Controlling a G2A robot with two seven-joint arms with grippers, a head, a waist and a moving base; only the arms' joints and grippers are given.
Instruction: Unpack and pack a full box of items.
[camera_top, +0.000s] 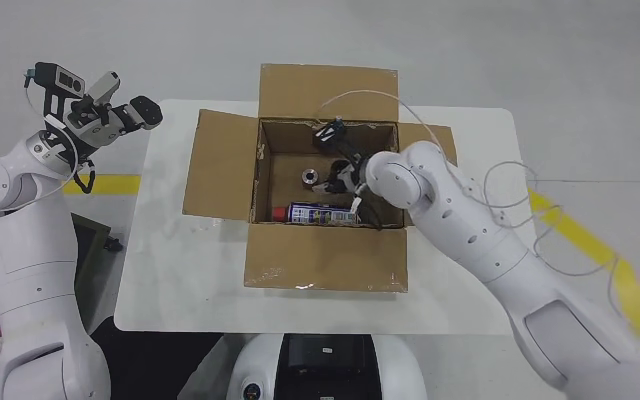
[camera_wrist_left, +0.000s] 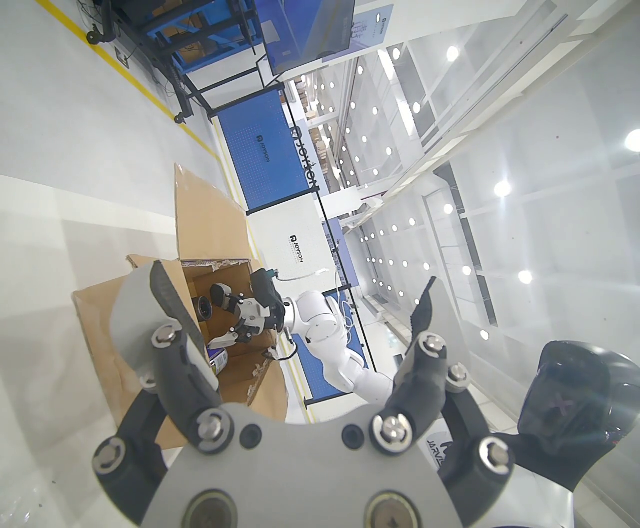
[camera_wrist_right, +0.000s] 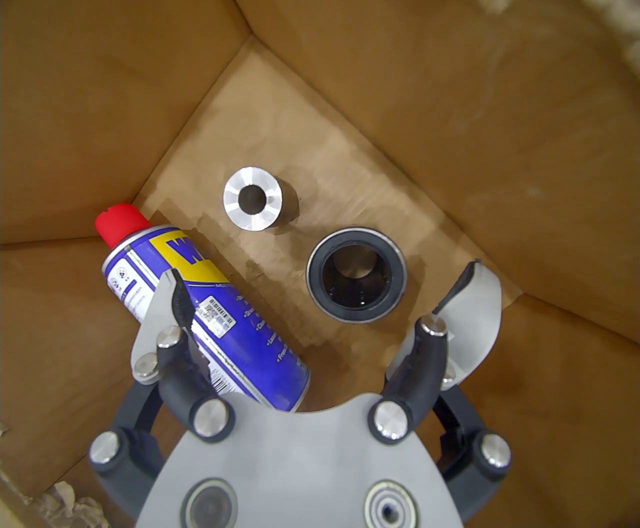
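An open cardboard box (camera_top: 225, 165) stands in the middle of the white table (camera_top: 170, 270). On its floor lie a blue spray can (camera_wrist_right: 215, 305) with a red cap, a small silver metal cylinder (camera_wrist_right: 253, 198) and a black ring-shaped bearing (camera_wrist_right: 356, 274). The can (camera_top: 318, 213) rests along the box's near wall. My right gripper (camera_wrist_right: 325, 285) hangs open inside the box, just above the bearing and the can, holding nothing. My left gripper (camera_wrist_left: 290, 290) is open and empty, raised off the table's far left corner (camera_top: 125, 112).
The box's flaps (camera_top: 328, 92) are folded outward on all sides. The right arm's cable (camera_top: 430, 125) loops over the far right of the box. Yellow floor tape (camera_top: 120, 184) runs past the table on both sides.
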